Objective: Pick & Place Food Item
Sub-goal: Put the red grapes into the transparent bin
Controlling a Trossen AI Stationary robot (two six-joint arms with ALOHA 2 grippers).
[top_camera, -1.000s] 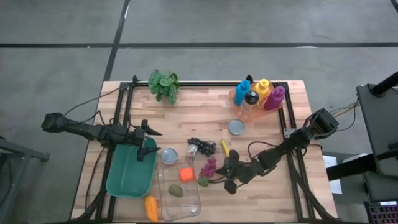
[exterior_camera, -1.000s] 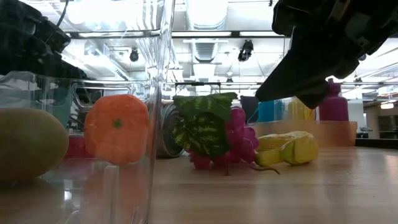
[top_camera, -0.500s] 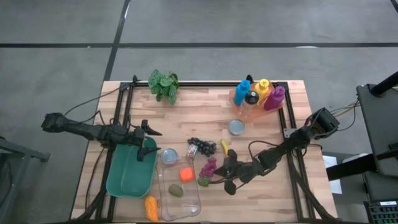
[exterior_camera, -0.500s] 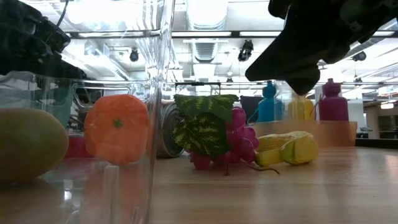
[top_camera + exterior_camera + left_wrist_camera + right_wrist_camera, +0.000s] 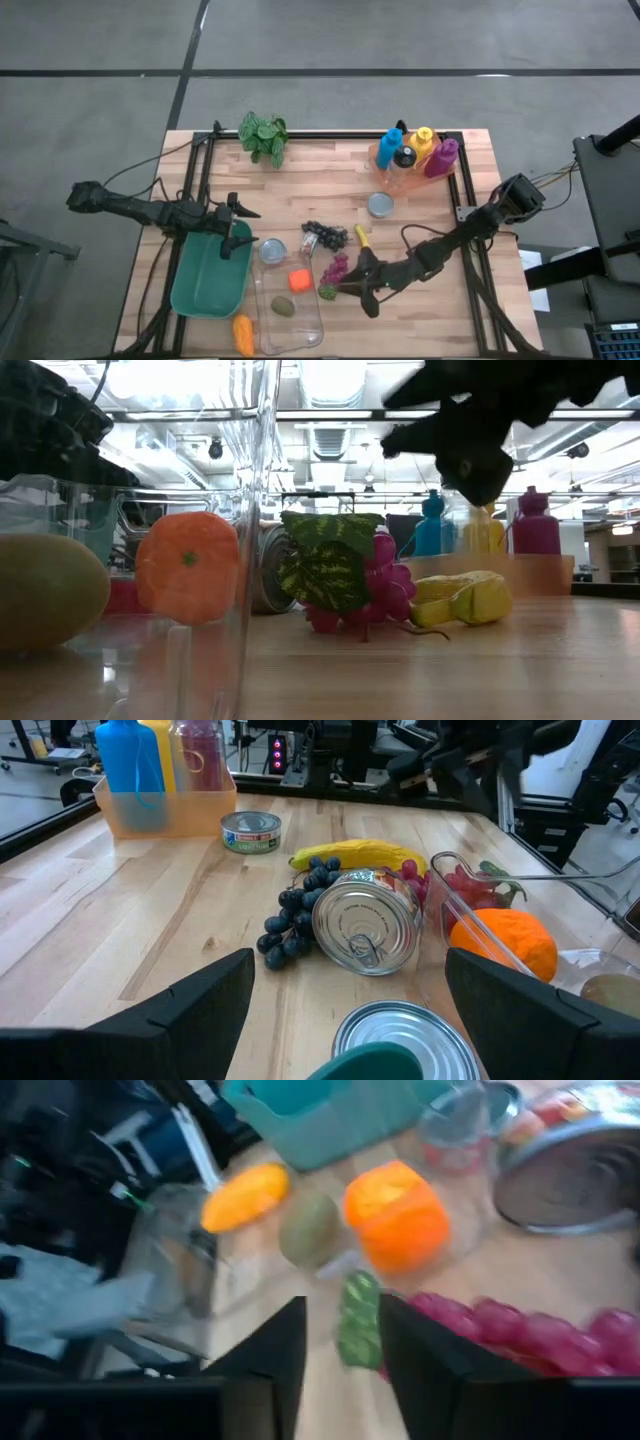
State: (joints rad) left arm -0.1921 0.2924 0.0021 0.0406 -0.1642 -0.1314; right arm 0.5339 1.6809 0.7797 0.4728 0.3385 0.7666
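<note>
The right pincer (image 5: 355, 277) hangs above the tabletop (image 5: 330, 180) with its fingers a small way apart and nothing between them; in the right wrist view its two dark fingers (image 5: 265, 1355) frame a narrow gap. The red grape bunch (image 5: 336, 270) with its green leaf (image 5: 325, 565) lies on the wood just beside and below the fingertips, apart from them; in the low view the pincer (image 5: 465, 445) hovers clear above the bunch (image 5: 385, 585) and to its side. A yellow banana (image 5: 362, 238) lies just past the grapes, and a dark grape bunch (image 5: 320, 232) sits near it against a tin can lying on its side (image 5: 365, 920).

On the grapes' other side stands a clear container (image 5: 305, 330) holding an orange fruit (image 5: 298, 280) and a green-brown fruit (image 5: 283, 306). An orange piece (image 5: 243, 335) lies just outside the container's corner.

The left pincer (image 5: 238, 230) waits over the teal bin (image 5: 205, 285), its fingers (image 5: 190, 1005) spread wide and empty. An upright can (image 5: 272, 250) stands just beside the bin. At the far edge sit a tray of coloured bottles (image 5: 415, 155), a flat tin (image 5: 380, 205) and a leafy sprig (image 5: 263, 137).
</note>
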